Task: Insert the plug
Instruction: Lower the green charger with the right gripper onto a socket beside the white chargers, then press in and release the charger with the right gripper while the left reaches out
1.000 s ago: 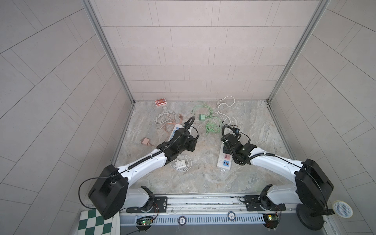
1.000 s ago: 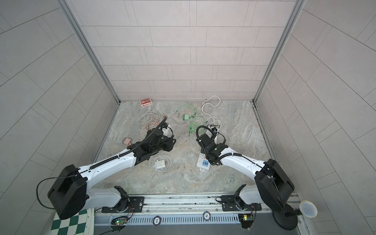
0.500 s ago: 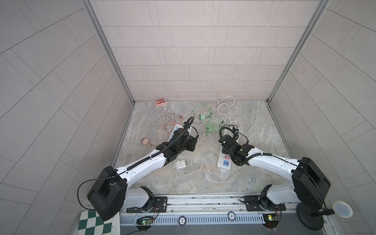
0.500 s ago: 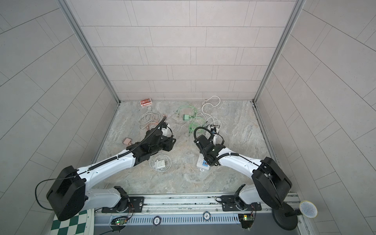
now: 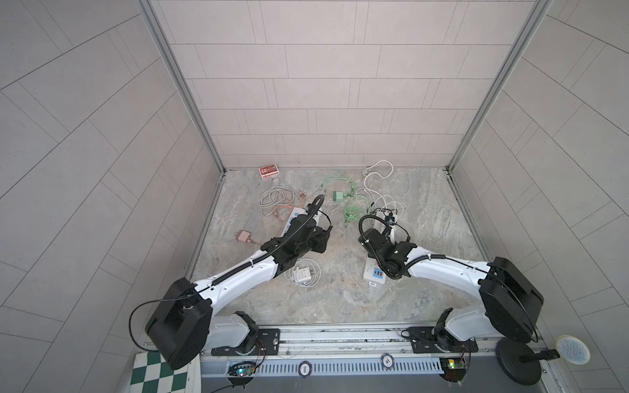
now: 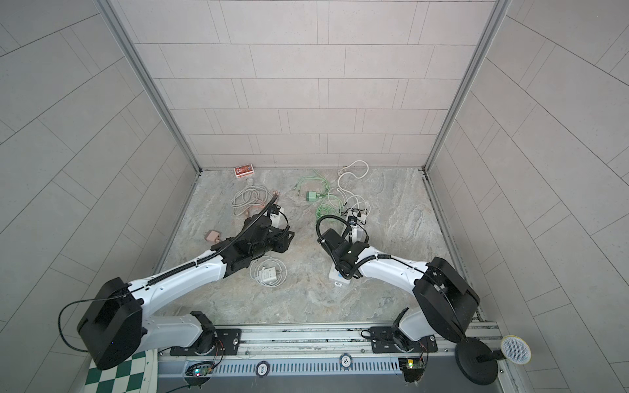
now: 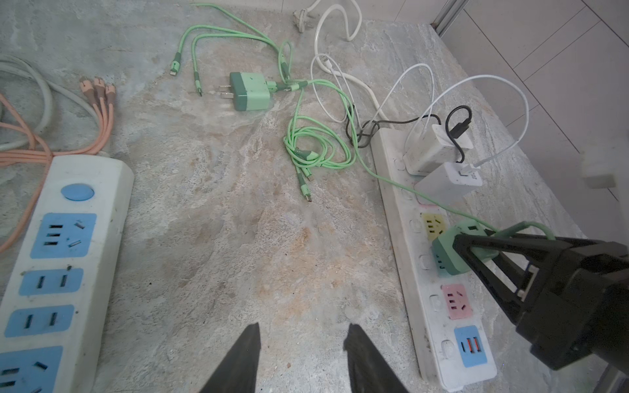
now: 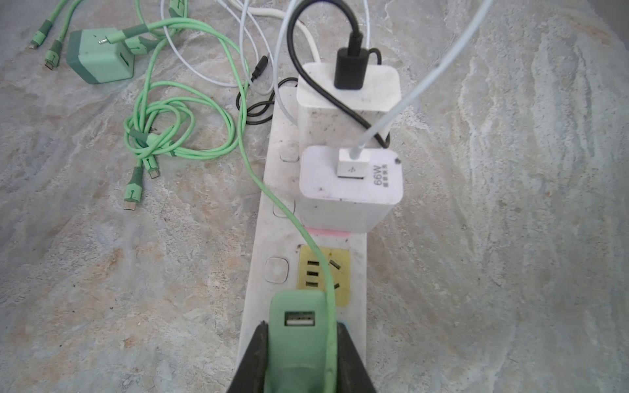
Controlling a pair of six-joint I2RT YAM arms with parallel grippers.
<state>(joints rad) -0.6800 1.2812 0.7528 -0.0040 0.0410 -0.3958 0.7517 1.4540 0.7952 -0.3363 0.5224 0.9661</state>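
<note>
Edging slightly leftward, right gripper [image 8: 302, 325] clamps green charger [image 8: 293, 306] over power strip [image 8: 272, 245]

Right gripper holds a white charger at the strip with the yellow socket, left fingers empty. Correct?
Not quite. The charger in the right gripper is green, not white; the right wrist view shows it. It is at the strip with the yellow socket, and the left fingers are empty.

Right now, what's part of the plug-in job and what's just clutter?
Job: right claw; green charger it grips; colour-socket power strip beneath.
Clutter: second green charger; blue-socket strip; pink cables; red box; white coiled charger.
</note>
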